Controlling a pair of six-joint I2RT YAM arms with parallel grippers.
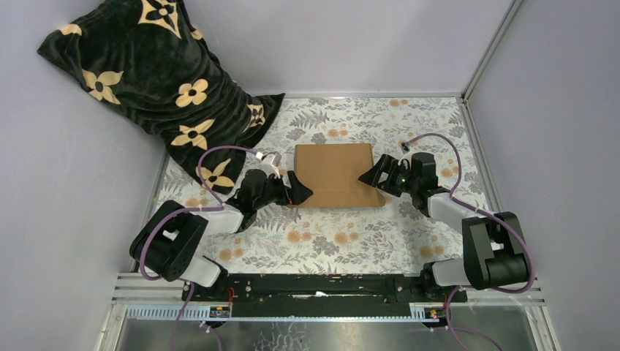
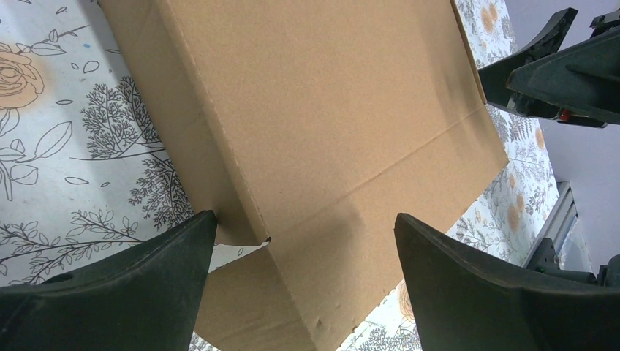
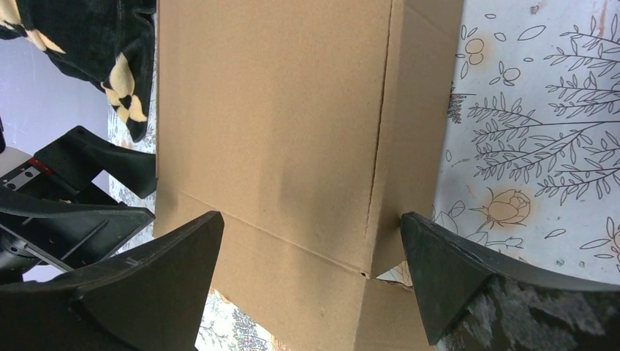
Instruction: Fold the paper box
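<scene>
Nothing in the three views can be read: no word, number or label. The paper box (image 1: 335, 174) shows plain brown cardboard faces (creases only). The black cloth (image 1: 139, 73) and the table cover (image 1: 343, 238) carry flower and leaf patterns, not letters.

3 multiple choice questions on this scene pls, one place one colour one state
1. Where does the paper box lie? A in the far right corner; B between the left claw and the right claw; C lifted in the air.
2. The blanket's flowers are? A red; B blue; C cream.
3. The left claw is? A open; B shut on the box; C shut on nothing.
Key: 1 B, a claw at each side; 2 C, pale petals on black; 3 A, fingers wide apart.
</scene>
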